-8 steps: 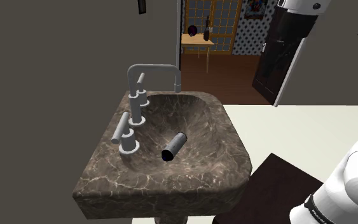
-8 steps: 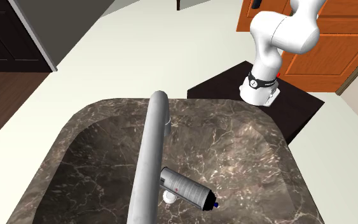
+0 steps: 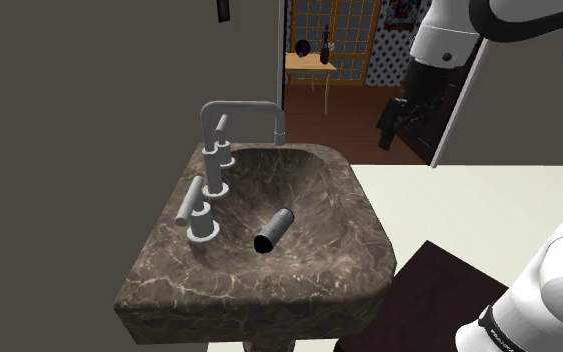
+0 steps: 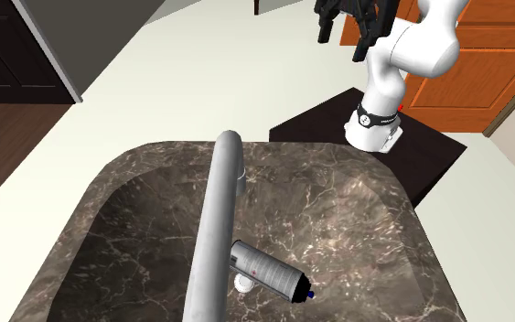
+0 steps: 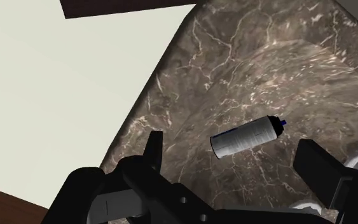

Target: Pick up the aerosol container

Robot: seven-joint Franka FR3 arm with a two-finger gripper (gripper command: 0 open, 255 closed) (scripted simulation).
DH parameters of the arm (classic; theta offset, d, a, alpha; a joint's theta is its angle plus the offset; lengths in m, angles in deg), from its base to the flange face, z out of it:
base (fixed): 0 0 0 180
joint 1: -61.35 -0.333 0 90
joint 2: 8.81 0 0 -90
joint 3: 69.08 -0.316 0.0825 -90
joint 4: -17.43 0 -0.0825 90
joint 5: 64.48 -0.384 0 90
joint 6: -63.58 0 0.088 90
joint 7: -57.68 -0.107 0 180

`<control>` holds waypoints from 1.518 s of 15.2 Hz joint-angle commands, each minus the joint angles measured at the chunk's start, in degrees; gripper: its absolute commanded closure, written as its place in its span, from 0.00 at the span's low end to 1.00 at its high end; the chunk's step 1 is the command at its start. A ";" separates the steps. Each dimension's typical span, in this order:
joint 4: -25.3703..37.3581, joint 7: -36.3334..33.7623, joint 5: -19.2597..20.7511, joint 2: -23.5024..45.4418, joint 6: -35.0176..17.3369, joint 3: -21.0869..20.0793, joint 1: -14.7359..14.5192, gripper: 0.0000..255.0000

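Note:
The aerosol can [image 3: 275, 230] is a grey cylinder with a dark cap, lying on its side in the basin of a dark marbled sink [image 3: 249, 290]. In the second exterior view the can [image 4: 269, 272] rests just beside the tap's spout [image 4: 217, 220]. My black gripper [image 3: 389, 126] hangs high in the air, well above and off to the sink's side, near the stand [image 4: 337, 128]. The gripper [image 4: 345, 35] is open with nothing in it. In the wrist view its fingers [image 5: 153, 147] stand wide apart, and the can [image 5: 247, 135] lies far below between them.
A grey tap [image 3: 239, 108] with two lever handles [image 3: 191, 200] stands on the sink's rim at the shoulder view's left. Pale floor [image 5: 63, 83] surrounds the sink. A doorway with a small table [image 3: 309, 65] lies behind it. An orange door [image 4: 484, 64] stands behind the arm.
The hand and gripper have swung into both exterior views at the top. The can has not moved.

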 commanded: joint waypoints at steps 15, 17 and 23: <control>-8.95 -22.70 -10.74 23.46 -36.17 -10.76 2.16 0.00; -8.27 -25.51 -11.28 28.00 -40.66 -12.02 2.56 0.00; -4.03 -35.07 -10.10 42.75 -53.07 -14.83 3.69 0.00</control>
